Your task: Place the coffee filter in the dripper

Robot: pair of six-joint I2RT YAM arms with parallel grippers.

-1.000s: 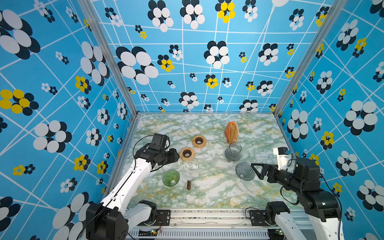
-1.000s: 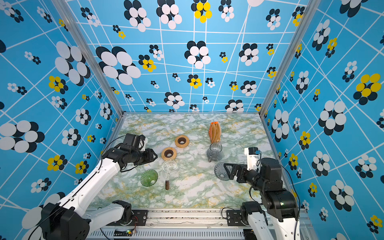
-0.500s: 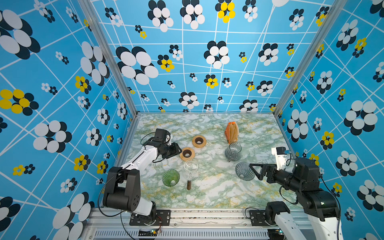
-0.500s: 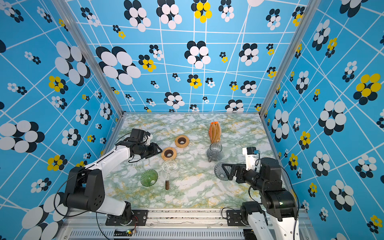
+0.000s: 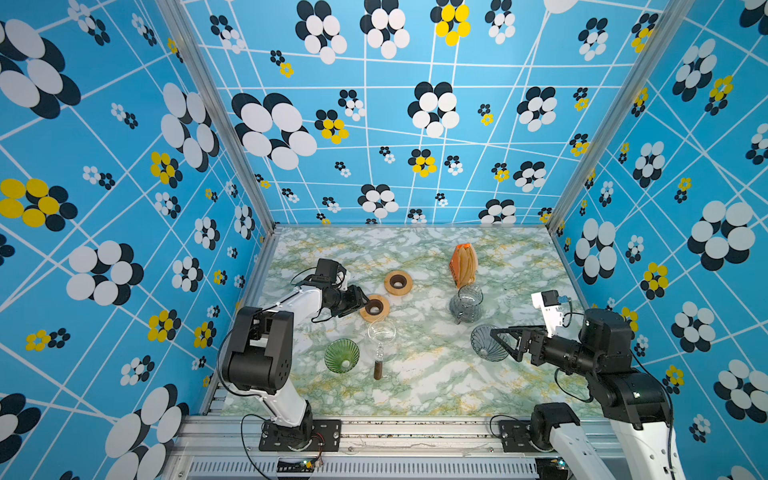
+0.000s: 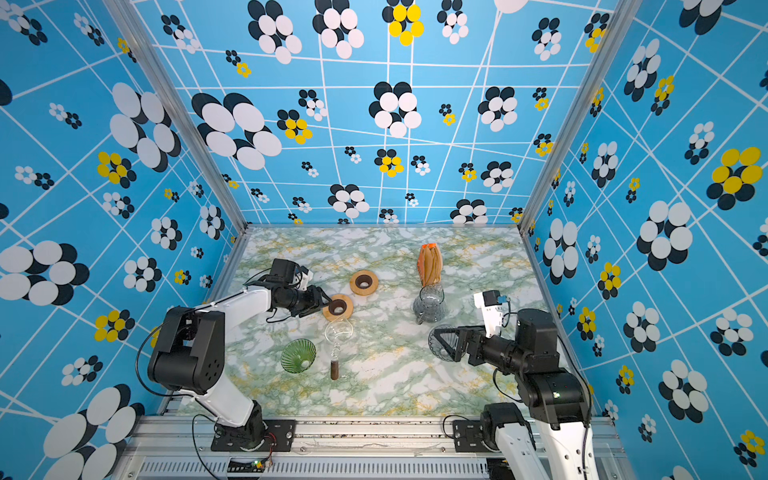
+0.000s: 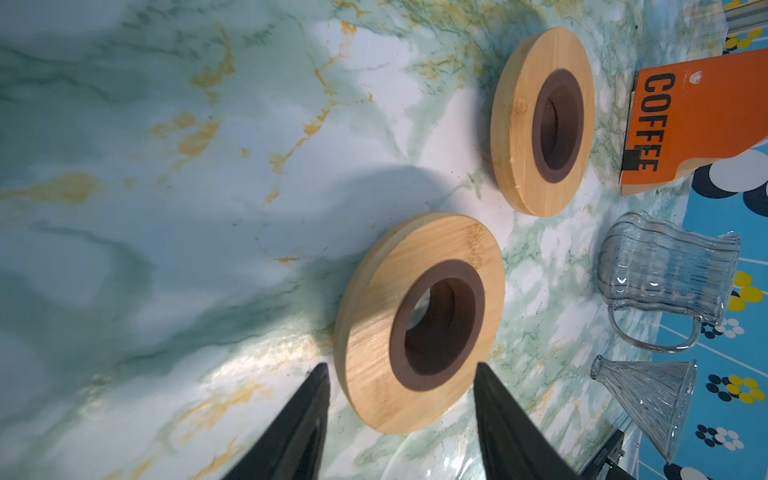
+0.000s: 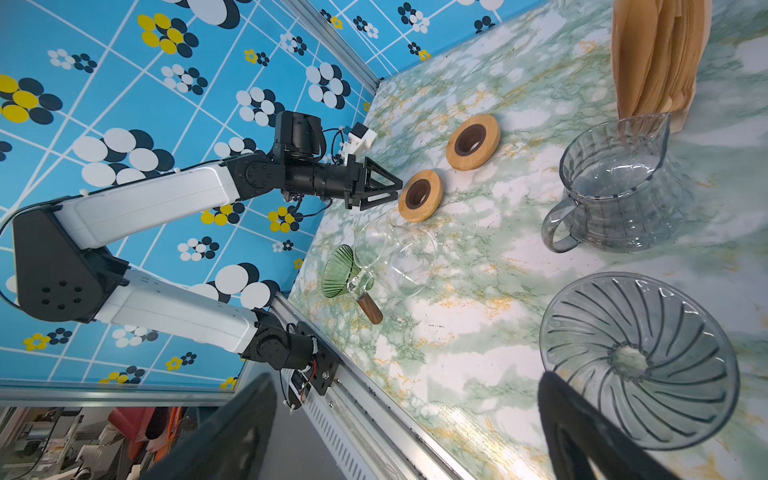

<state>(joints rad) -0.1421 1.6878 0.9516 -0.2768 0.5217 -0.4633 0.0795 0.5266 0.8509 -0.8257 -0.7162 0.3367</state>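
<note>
The left gripper [image 5: 360,300] reaches low over the marble-patterned table [image 5: 415,395] with its jaws about half apart and nothing between them. In the left wrist view its 2 black fingers [image 7: 299,424] stand on either side of the near edge of a wooden ring [image 7: 419,324] with a brown insert. I cannot tell whether they touch it. A 2nd wooden ring [image 5: 398,282] lies flat just behind, apart from the 1st. The right gripper [image 5: 505,344] has its jaws spread wide and empty high above the table, short of the grey glass dripper [image 8: 640,357]. The brown paper coffee filters [image 5: 464,266] stand upright in an orange holder [image 7: 698,120] marked COFFEE toward the back of the table. They are just behind a grey glass pitcher [image 5: 466,305] and well apart from both grippers. A green glass dripper [image 5: 341,355] rests near the front, just beside a clear glass server [image 5: 381,332] with a wooden handle.
</note>
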